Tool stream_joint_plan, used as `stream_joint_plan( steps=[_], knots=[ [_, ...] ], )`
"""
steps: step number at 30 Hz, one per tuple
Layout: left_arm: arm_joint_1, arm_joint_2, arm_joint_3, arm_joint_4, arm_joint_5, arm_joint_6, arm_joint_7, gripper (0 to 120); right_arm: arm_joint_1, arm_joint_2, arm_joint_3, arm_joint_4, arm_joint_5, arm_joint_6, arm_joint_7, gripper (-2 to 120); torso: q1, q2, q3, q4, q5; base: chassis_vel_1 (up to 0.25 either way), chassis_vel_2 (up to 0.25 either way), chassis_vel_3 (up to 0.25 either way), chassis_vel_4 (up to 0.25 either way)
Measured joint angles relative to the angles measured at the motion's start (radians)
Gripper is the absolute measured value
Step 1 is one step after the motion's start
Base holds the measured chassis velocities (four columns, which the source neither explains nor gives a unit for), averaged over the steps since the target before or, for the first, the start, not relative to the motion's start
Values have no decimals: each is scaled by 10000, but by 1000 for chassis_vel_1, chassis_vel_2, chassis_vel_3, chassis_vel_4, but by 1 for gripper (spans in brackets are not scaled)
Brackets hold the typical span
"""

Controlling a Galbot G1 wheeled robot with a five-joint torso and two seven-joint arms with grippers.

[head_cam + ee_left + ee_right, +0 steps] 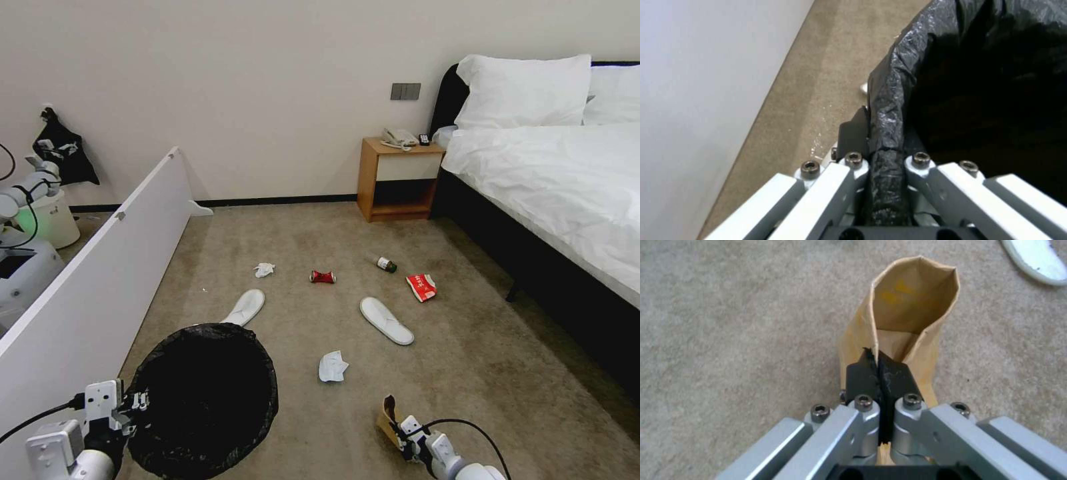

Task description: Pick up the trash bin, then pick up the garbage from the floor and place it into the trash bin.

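Observation:
The trash bin [200, 400], lined with a crinkly black bag, is low at the left of the head view. My left gripper [137, 403] is shut on its rim [889, 110]; the left wrist view shows the bag's edge pinched by that gripper [876, 146]. My right gripper [400, 430] is shut on an open brown paper bag, held above the carpet [911, 306] [878, 370]. On the floor ahead lie two white slippers [245, 307] [386, 320], two crumpled tissues [332, 367] [264, 269], a crushed red can [322, 276], a small bottle [386, 265] and a red packet [422, 287].
A long white panel [100, 280] runs along my left. A bed [560, 187] lines the right side, with a wooden nightstand [397, 180] against the far wall. Behind the panel stand another white bin [53, 217] and robot parts. Open carpet lies between.

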Motion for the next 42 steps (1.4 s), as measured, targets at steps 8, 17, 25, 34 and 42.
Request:
stream_joint_plan(
  steps=[8,17,25,34,42],
  knots=[
    [-149,-6,164,115,3,1,1,4,-531,-38,459,463,148,103,44,0,0,0,-1,-2,0,0,0,0,0],
    [-161,249,209,247,-136,-20,73,4,-1418,210,2341,2545,796,554,51,0,0,0,0,0,0,0,0,0,0],
    [-249,448,384,313,-277,24,193,3,-2421,-92,3839,5644,2458,1447,-844,0,0,2,-1,-2,1,0,0,0,0],
    [-22,519,484,287,-349,99,212,3,-2784,-1160,4278,7885,5456,2216,-3021,0,1,2,-1,0,-4,0,0,0,0],
    [343,471,595,-6,-459,188,112,3,-2194,-1766,4008,9514,8459,1667,-4223,0,0,2,-1,0,0,0,0,0,0]
  ],
)
